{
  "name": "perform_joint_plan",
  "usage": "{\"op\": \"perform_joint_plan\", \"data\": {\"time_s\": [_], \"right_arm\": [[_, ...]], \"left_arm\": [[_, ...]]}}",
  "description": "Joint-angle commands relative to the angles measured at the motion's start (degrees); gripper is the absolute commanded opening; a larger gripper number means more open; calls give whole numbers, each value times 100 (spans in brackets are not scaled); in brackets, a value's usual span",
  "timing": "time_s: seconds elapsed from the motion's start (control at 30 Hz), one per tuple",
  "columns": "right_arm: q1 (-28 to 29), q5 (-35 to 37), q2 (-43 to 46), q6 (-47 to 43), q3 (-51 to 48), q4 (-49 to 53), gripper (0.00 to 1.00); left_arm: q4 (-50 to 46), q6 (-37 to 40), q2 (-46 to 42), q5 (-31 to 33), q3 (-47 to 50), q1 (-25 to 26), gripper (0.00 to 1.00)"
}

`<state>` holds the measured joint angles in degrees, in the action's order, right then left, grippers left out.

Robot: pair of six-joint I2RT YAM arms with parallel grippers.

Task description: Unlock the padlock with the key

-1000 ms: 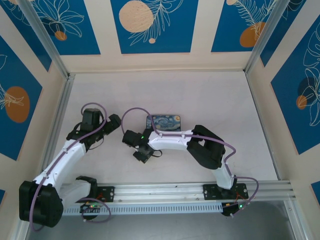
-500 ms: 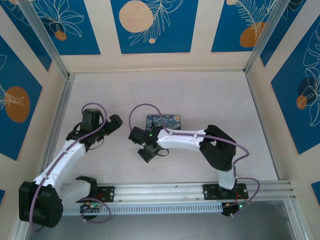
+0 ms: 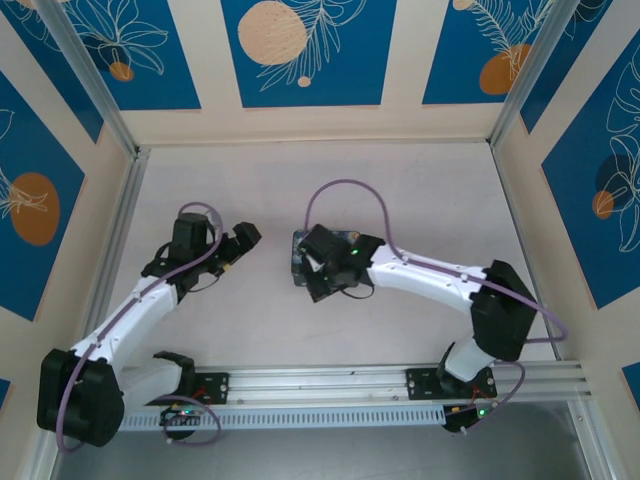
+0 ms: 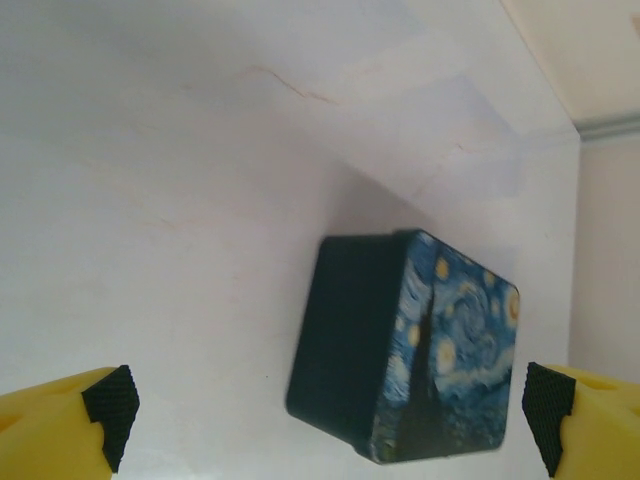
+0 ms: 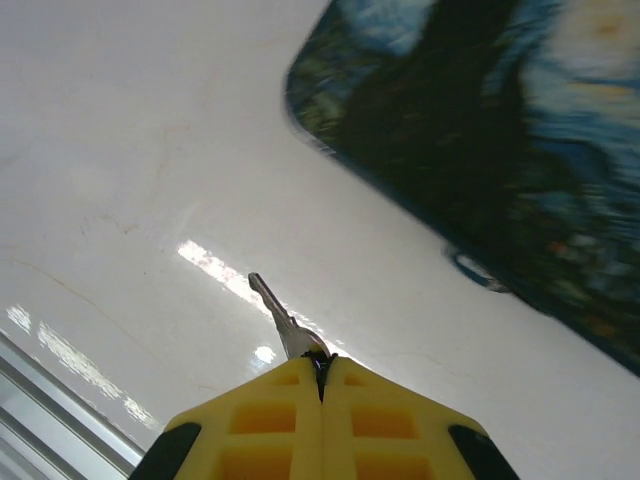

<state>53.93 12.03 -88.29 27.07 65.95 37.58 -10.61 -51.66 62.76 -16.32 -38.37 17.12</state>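
My right gripper (image 5: pixel 322 365) is shut on the key (image 5: pixel 277 318), whose thin silvery blade sticks out ahead of the fingertips, well above the white table. Beyond it lies the dark-blue painted box (image 5: pixel 480 130), blurred. A small blue-grey piece (image 5: pixel 476 270) at the box's near edge looks like the padlock, too blurred to be sure. From above, the right gripper (image 3: pixel 312 280) hangs over the box's (image 3: pixel 298 245) left end. My left gripper (image 4: pixel 327 415) is open wide, and the box (image 4: pixel 400 340) lies a little way ahead of its fingers. From above, the left gripper (image 3: pixel 243 238) is apart from the box, on its left.
Patterned blue and cream walls (image 3: pixel 300 60) enclose the white table on three sides. An aluminium rail (image 3: pixel 380 380) carrying the arm bases runs along the near edge. Purple cables (image 3: pixel 345 190) loop above the right wrist.
The right arm has swung right and back, carrying the key from the open table to the box's left end. The left gripper has edged right towards the box, still open.
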Motion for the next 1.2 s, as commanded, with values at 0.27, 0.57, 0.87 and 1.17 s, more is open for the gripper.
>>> {"op": "perform_joint_plan", "data": {"time_s": [0.27, 0.57, 0.87, 1.17], "right_arm": [[-1607, -924, 1260, 229, -691, -394, 0], [-2663, -1873, 1622, 253, -994, -804, 0], [-3084, -2629, 1602, 447, -1108, -1259, 0], [-3358, -3419, 1622, 737, -1399, -1791, 0]], "left_arm": [[797, 40, 1456, -55, -1388, 1341, 100], [1399, 205, 2625, -629, -2405, 1622, 100], [1772, 266, 3123, -1152, -2731, 1639, 100], [2183, 89, 3163, -1347, -2634, 1717, 74]]}}
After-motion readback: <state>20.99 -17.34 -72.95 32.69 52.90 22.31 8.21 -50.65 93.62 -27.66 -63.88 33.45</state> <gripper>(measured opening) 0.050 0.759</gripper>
